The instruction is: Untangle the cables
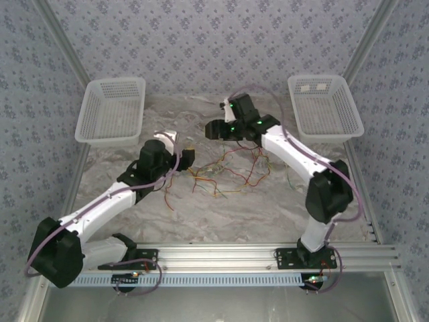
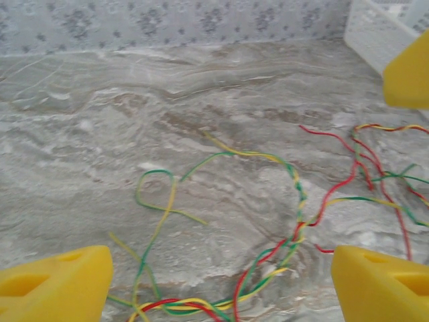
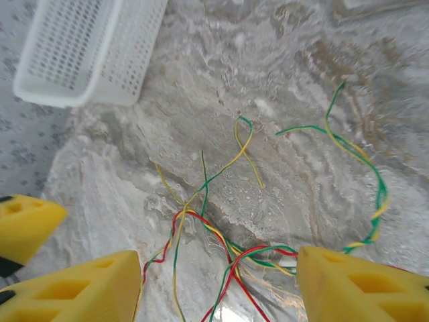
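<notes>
- The thin, wavy cables point(image 1: 224, 176) in red, yellow, green and orange are lying in a loose tangle on the grey marbled tabletop point(image 1: 221, 221), between the two arms.
- The left jaws are standing wide apart, released, high over twisted strands.
- The right jaws are gaping too, gripping nothing; red and green strands are running beneath the gap.
- Two white perforated plastic baskets point(image 1: 107, 137) point(image 1: 328, 131) are sitting at the far corners, apart from the cables.

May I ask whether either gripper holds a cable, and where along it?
Nothing is held: left gripper and right gripper are open, the cables lying loose on the table.
</notes>
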